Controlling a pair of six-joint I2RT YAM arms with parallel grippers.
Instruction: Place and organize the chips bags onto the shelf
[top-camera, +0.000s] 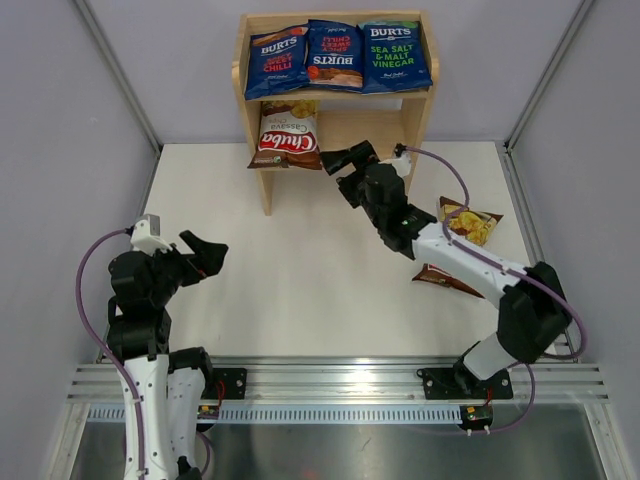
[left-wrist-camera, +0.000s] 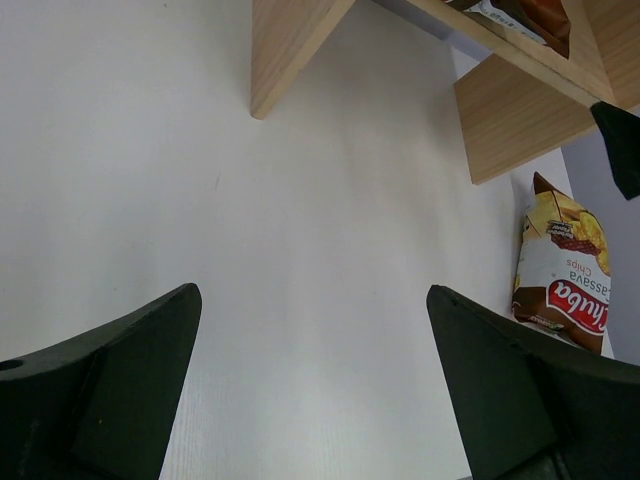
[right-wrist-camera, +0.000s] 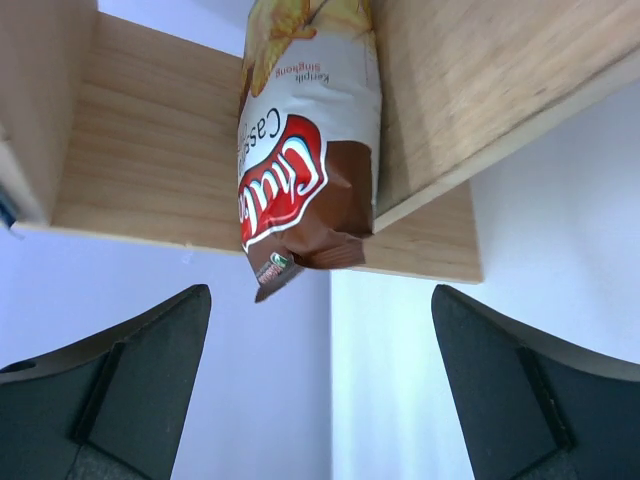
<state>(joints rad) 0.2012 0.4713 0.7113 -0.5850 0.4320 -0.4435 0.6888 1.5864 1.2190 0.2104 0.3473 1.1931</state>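
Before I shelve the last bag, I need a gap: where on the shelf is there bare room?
Free: the lower tier, bare wood between the Chuba bag and the right side panel. Crowded: the top tier, three BURTS bags side by side. The open right gripper sits near that gap.

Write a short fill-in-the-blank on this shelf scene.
On the shelf, the top tier holds ___ blue bags.
One brown bag sits at the lower tier's ___ end.
The other brown bag lies on the table, partly under the ___ arm.
The left hand and right hand are both ___.
Missing: three; left; right; open.
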